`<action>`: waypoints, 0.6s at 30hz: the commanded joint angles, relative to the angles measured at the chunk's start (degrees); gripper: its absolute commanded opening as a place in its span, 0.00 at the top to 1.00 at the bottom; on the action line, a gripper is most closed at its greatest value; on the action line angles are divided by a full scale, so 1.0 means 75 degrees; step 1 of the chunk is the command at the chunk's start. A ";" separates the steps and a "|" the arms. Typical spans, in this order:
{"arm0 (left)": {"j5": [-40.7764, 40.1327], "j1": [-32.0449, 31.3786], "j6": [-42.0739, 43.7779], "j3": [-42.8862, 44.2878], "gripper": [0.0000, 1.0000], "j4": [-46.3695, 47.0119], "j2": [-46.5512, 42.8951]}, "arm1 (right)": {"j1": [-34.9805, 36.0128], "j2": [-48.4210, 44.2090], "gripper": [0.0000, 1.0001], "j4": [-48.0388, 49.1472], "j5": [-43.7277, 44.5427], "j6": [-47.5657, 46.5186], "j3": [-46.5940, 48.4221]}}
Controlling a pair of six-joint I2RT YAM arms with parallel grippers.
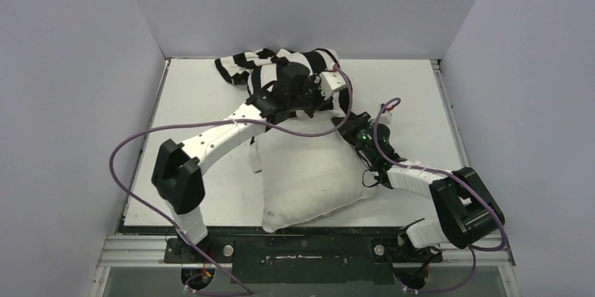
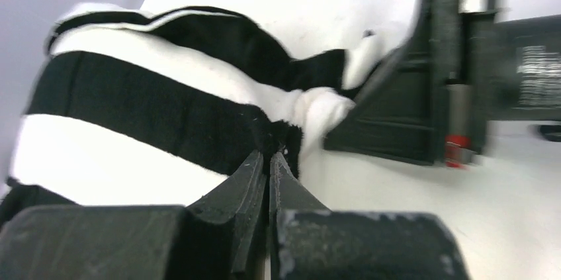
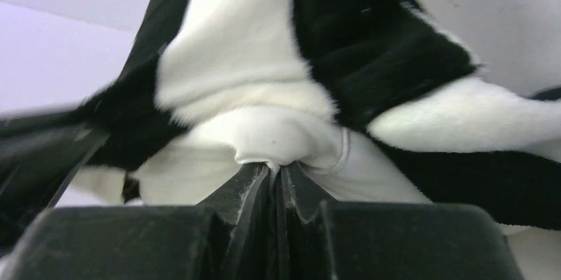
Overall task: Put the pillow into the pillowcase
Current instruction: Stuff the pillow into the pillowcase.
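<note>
While left gripper (image 2: 270,155) and right gripper (image 3: 274,166) each pinch the case (image 1: 242,64) near its mouth, pillow (image 1: 309,177) lies mid-table, long axis near-to-far, far end under bunched case: pull probably toward bases.

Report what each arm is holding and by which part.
Left fingers pinch the pillowcase at a black stripe's edge. Right fingers pinch a smooth white fold among its stripes, apparently the pillowcase's opening hem.

White table (image 1: 196,97) under pillow (image 1: 309,170) and pillowcase (image 1: 242,65)
</note>
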 commanded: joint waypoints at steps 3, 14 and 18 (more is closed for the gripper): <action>0.1782 -0.0671 -0.3317 -0.2785 1.00 0.3884 -0.2220 | 0.0200 0.0720 1.00 0.3014 0.2837 0.0664 0.0274; 0.2419 0.0273 -0.5244 -0.3620 1.00 0.5869 -0.1374 | 0.0402 0.2188 1.00 0.4716 0.3349 0.0779 0.0433; 0.0794 0.0782 -0.3751 -0.2749 0.68 0.4325 -0.1627 | 0.0185 0.1873 1.00 0.4799 0.2360 0.0488 0.0052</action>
